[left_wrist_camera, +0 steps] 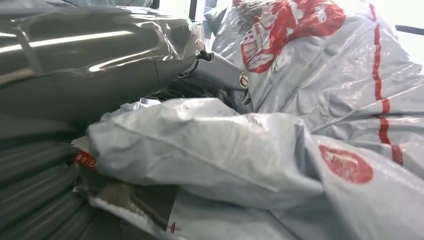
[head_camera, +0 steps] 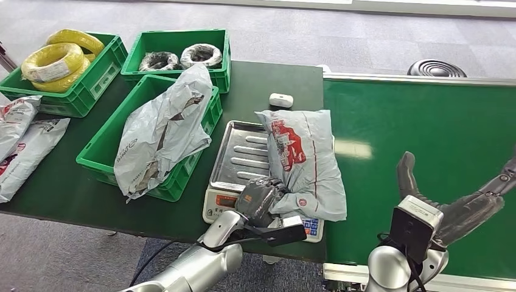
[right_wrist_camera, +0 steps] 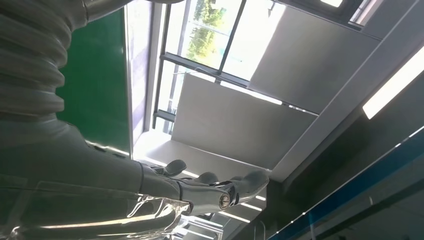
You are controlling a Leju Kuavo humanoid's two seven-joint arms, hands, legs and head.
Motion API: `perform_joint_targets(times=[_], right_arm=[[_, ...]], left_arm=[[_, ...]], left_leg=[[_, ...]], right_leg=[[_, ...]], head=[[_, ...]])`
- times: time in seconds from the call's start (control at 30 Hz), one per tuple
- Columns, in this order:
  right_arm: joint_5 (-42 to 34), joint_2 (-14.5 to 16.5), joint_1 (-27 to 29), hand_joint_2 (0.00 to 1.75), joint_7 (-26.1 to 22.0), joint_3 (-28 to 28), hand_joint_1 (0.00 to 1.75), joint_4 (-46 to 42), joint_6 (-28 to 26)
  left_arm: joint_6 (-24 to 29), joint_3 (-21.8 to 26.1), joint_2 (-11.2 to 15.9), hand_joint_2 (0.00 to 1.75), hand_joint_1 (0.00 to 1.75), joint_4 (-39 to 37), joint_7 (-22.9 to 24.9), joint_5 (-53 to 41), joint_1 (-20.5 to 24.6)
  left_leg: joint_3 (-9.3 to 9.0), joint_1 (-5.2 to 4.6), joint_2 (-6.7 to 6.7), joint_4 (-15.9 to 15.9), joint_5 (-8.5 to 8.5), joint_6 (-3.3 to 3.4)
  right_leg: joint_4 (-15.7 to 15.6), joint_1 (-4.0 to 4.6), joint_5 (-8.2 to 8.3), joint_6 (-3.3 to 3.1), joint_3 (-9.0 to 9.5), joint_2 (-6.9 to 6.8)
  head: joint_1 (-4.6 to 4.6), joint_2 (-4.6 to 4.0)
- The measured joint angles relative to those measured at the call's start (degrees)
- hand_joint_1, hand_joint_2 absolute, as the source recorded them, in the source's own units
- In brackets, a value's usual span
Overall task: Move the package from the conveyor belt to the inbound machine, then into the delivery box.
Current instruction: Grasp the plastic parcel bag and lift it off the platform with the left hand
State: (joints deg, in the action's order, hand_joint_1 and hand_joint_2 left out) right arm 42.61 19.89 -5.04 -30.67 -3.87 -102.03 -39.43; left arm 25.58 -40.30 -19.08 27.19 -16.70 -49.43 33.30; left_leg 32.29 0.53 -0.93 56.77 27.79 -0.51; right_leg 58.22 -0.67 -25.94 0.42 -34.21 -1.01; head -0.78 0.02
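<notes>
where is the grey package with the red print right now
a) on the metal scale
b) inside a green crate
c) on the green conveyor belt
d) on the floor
a: the package lies across the metal scale beside the conveyor belt, with the left hand gripping its near end.

The red printing on the grey package [head_camera: 302, 159] is too blurred to read.

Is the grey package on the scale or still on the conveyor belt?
On the scale: the package lies across its metal tray, left robot hand gripping it.
</notes>
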Motion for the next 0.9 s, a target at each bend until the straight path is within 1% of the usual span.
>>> perform_joint_targets(times=[0.6,0.67,0.7,0.8,0.83,0.9], right_arm=[[-0.24,0.0,-0.33,1.75,-0.1,0.0,0.0,1.48,0.0],[-0.3,0.0,-0.39,1.75,-0.13,-0.01,0.0,1.59,0.0],[-0.35,0.0,-0.42,1.75,-0.18,-0.02,0.0,1.66,0.0],[-0.73,-0.01,-0.56,1.75,-0.56,-0.09,0.0,1.93,0.0],[-0.91,-0.02,-0.61,1.75,-0.71,-0.13,0.0,2.02,0.0],[-1.16,-0.02,-0.66,1.75,-0.9,-0.22,0.0,2.2,0.0]], left_arm=[[0.1,3.78,-0.04,1.75,1.75,1.03,-1.34,-1.46,-0.08],[-0.63,4.58,-0.04,1.75,1.75,1.33,-3.26,0.3,-0.26],[-1.53,5.31,-0.04,1.75,1.75,1.73,-5.03,2.2,-0.44],[-6.77,9.09,0.04,1.75,1.75,4.73,-11.8,11.14,-1.63],[-8.73,10.62,0.13,1.75,1.75,6.31,-13.42,13.91,-2.22],[-11.35,13.25,0.33,1.75,1.75,9.25,-14.87,17.06,-3.37]], left_leg=[[-0.15,0.01,-0.04,-0.01,0.03,-0.01],[-0.15,0.01,-0.04,-0.01,0.03,-0.01],[-0.15,0.01,-0.04,-0.01,0.03,-0.01],[-0.13,0.01,-0.03,-0.01,0.03,-0.01],[-0.12,0.01,-0.03,-0.01,0.02,-0.01],[-0.08,0.01,-0.03,-0.01,0.02,-0.01]], right_leg=[[0.0,0.0,-0.01,0.01,0.12,0.01],[0.0,0.0,-0.01,0.01,0.12,0.01],[0.0,0.0,-0.01,0.01,0.12,0.01],[0.0,0.01,-0.01,0.01,0.09,0.01],[0.0,0.01,-0.01,0.01,0.07,0.01],[0.0,0.01,-0.01,0.01,0.02,0.01]], head=[[0.01,0.0],[0.0,0.0],[0.0,0.0],[0.01,0.0],[0.01,0.0],[-0.01,0.0]])
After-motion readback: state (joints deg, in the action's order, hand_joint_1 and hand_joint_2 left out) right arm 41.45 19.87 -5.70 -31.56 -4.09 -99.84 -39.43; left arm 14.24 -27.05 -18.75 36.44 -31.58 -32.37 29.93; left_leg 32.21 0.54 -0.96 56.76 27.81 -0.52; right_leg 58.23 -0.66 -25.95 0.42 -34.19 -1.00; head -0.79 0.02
